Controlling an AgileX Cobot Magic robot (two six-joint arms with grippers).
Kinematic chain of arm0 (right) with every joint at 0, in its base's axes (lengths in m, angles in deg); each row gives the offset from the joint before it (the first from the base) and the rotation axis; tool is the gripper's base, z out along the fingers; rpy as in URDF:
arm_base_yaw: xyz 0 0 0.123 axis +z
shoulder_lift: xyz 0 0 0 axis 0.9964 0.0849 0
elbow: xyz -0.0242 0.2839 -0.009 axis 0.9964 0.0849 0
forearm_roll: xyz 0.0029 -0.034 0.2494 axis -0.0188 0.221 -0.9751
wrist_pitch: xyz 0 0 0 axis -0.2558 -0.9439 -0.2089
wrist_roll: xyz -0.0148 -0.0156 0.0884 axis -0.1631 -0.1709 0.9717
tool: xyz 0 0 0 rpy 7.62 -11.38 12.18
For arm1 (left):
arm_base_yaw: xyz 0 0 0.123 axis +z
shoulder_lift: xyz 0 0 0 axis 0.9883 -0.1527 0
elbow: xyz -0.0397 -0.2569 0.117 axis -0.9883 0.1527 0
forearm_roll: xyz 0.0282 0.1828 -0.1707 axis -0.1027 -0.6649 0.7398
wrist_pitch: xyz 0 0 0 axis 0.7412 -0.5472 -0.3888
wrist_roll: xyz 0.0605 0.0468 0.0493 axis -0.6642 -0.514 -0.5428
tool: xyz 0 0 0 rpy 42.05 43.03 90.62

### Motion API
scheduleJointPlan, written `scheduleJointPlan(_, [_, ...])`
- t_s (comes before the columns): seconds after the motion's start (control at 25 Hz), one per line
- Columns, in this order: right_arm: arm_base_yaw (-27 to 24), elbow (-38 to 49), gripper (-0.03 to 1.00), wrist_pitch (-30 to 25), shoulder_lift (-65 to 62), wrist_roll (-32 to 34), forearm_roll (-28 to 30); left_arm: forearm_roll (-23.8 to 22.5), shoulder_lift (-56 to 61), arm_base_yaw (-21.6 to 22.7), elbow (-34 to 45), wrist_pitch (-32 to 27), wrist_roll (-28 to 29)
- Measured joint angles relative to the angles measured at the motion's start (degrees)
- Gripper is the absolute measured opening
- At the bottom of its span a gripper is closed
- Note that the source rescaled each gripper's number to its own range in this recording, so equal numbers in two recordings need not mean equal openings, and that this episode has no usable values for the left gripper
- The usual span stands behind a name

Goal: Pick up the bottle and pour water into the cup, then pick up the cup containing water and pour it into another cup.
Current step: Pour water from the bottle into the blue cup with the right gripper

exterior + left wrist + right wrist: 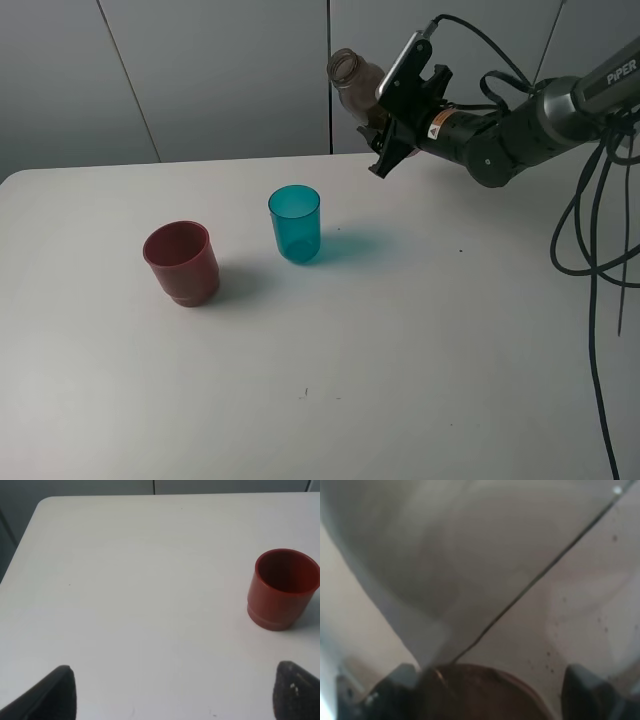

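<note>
The right arm (500, 135) carries the bottle (352, 75) in the air over the far right of the surface (420, 360), its jaws clamped shut around the bottle's lower body. The bottle lies tilted, with its open neck pointing up and to the left. That arm's wrist view is filled mostly with blurred grey wall, so I cannot tell how much water is inside. The cup (295, 222) stands upright near the middle of the surface, nearer and to the left of the bottle and well apart from it. Another cup (181, 262) stands upright to the teal one's left, a little nearer, not touching it.

The step in hand looks like the carry toward the first pour. The neck should come over the teal rim before the bottle tips further — the mouth is not above the cup yet, and water released here would land on the surface. Lower the neck close to the rim, then roll the wrist slowly — the tumbler looks light and narrow, and a knock could topple it.

The left jaws stand wide open and hold nothing, with the red cup ahead of them.
</note>
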Motion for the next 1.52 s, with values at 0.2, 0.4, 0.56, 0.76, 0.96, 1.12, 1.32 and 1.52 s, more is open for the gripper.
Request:
scheduleJointPlan(0.2, [0.10,-0.34,0.01,-0.26,0.00,-6.95,0.36,0.00,0.00,0.00,0.00,0.00,0.11])
scheduleJointPlan(0.4, [0.10,-0.47,0.01,-0.26,0.00,-15.03,0.36,0.00,0.00,0.00,0.00,0.00,0.11])
scheduleJointPlan(0.56, [0.10,-0.47,0.01,-0.26,0.00,-19.70,-0.26,0.00,0.00,0.00,0.00,0.00,0.11])
scheduleJointPlan(0.76, [0.64,-0.47,0.01,-0.26,0.00,-24.88,-0.81,0.00,0.00,0.00,0.00,0.00,0.11])
scheduleJointPlan(0.96, [2.10,-0.47,0.01,-0.26,0.00,-27.33,-1.77,0.00,0.00,0.00,0.00,0.00,0.11])
scheduleJointPlan(1.12, [3.34,-0.47,0.01,-0.26,0.00,-27.77,-2.15,0.00,0.00,0.00,0.00,0.00,0.11])
scheduleJointPlan(1.32, [3.97,-0.47,0.01,-0.26,0.00,-30.57,-2.26,0.00,0.00,0.00,0.00,0.00,0.11])
scheduleJointPlan(1.52, [4.10,-0.47,0.01,-0.30,0.00,-32.46,-2.90,0.00,0.00,0.00,0.00,0.00,0.11])
